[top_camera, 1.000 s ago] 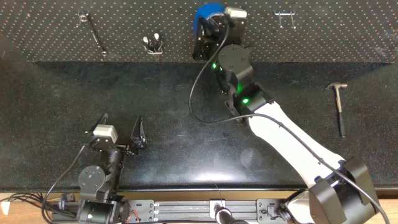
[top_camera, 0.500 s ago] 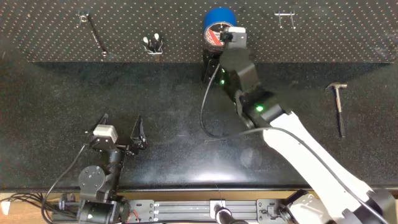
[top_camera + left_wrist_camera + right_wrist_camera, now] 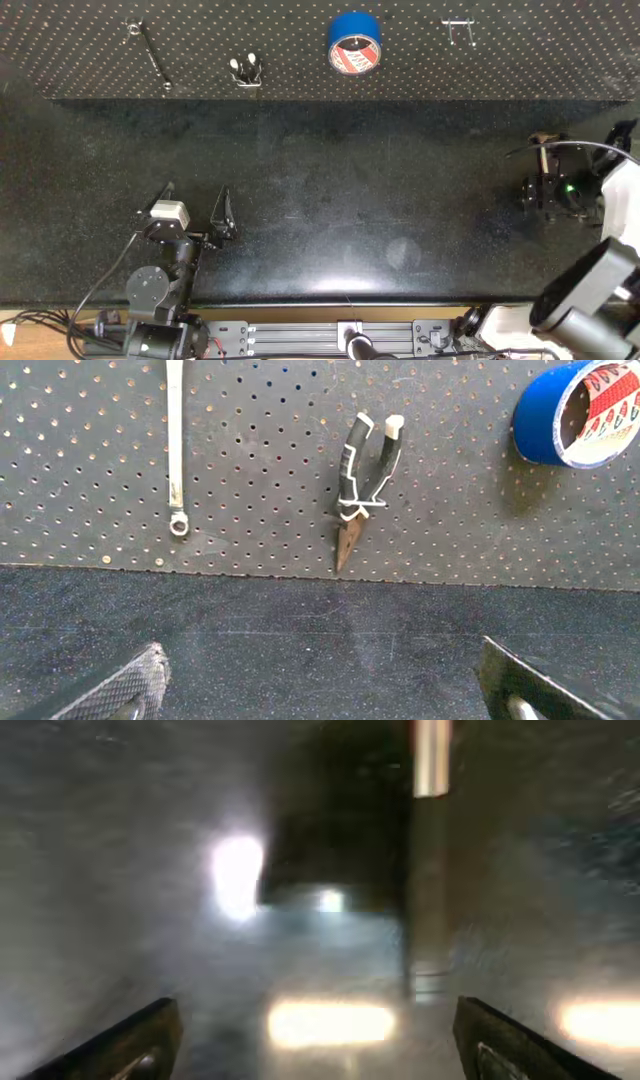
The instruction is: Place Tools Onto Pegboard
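A blue tape roll [image 3: 354, 43] hangs on the pegboard [image 3: 560, 60], also visible from the left wrist as the tape roll [image 3: 565, 415]. A wrench [image 3: 148, 52] and pliers [image 3: 245, 70] hang further left, seen closer as the wrench [image 3: 176, 445] and pliers [image 3: 362, 480]. A hammer [image 3: 543, 142] lies on the table at the right, its handle under my right gripper [image 3: 540, 188]. The right wrist view is blurred; the hammer handle [image 3: 430, 870] runs between the open fingers [image 3: 130, 1045]. My left gripper [image 3: 195, 210] rests open near its base, holding nothing.
An empty double hook [image 3: 458, 32] sticks out of the pegboard right of the tape. The black table [image 3: 380, 200] stretches between the two arms. The pegboard's lower edge [image 3: 320, 572] meets the table in front of the left gripper.
My right gripper has let go of the tape roll, which stays hanging on the pegboard. The right arm swung away to the right and now sits over the hammer. The left arm has not moved.
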`<state>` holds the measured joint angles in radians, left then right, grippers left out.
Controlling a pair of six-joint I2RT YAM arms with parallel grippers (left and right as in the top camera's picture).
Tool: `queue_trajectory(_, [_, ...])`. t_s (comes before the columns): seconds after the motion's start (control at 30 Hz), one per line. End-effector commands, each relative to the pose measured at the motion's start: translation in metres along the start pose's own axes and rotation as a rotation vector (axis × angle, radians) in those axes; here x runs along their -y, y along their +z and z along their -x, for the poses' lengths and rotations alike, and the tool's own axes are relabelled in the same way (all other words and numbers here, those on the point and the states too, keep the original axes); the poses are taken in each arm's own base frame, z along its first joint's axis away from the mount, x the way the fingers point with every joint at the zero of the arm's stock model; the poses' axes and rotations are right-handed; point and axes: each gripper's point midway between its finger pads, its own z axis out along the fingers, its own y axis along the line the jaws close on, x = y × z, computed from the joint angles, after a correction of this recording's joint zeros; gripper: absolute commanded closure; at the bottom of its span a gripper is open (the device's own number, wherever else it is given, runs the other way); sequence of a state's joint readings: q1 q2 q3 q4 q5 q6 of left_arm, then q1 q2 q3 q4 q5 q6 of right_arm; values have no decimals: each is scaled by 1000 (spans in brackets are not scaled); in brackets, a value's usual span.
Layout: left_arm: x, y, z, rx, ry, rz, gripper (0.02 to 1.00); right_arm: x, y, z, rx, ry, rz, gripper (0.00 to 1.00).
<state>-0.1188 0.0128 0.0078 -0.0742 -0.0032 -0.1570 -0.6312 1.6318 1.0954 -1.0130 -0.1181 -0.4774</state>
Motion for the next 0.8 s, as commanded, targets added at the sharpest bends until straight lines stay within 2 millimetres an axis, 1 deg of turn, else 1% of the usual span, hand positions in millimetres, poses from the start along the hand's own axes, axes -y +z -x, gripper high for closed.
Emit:
queue_trajectory(0.03, [-1, 0, 0, 3, 9, 5, 25, 28, 21, -13, -125, -69, -114, 99])
queue_trajectory(0.1, [-1, 0, 0, 3, 9, 5, 25, 36, 31, 0, -96, -90, -133, 99])
queue_trajectory(0.17, [-1, 0, 0, 3, 9, 5, 25, 43, 35, 7, -90, -119, -150, 71])
queue_trajectory(0.23, [-1, 0, 0, 3, 9, 6, 23, 46, 39, 13, -81, -122, -150, 64])
queue_trajectory(0.3, [-1, 0, 0, 3, 9, 6, 25, 38, 41, 23, -26, -133, -102, 64])
queue_trajectory(0.37, [-1, 0, 0, 3, 9, 5, 25, 37, 46, 25, -20, -133, -84, 62])
queue_trajectory(0.4, [-1, 0, 0, 3, 9, 5, 25, 29, 51, 27, -9, -130, -34, 62])
queue_trajectory(0.43, [-1, 0, 0, 3, 9, 5, 20, 27, 55, 24, -26, -105, -20, 62])
queue_trajectory(0.5, [-1, 0, 0, 3, 9, 6, 25, 25, 57, 21, -40, -100, -11, 66])
queue_trajectory(0.53, [-1, 0, 0, 3, 9, 5, 25, 26, 57, 19, -47, -100, -17, 154])
queue_trajectory(0.57, [-1, 0, 0, 3, 9, 5, 23, 33, 56, 12, -87, -98, -54, 272])
queue_trajectory(0.6, [-1, 0, 0, 3, 9, 5, 25, 39, 55, 8, -112, -74, -90, 336])
queue_trajectory(0.67, [-1, 0, 0, 3, 9, 6, 23, 39, 55, 8, -112, -74, -90, 803])
queue_trajectory(0.7, [-1, 0, 0, 3, 9, 6, 25, 39, 55, 8, -112, -74, -90, 814])
queue_trajectory(0.73, [-1, 0, 0, 3, 9, 5, 23, 39, 55, 8, -112, -74, -90, 923])
queue_trajectory(0.8, [-1, 0, 0, 3, 9, 5, 25, 37, 55, 8, -111, -76, -86, 925])
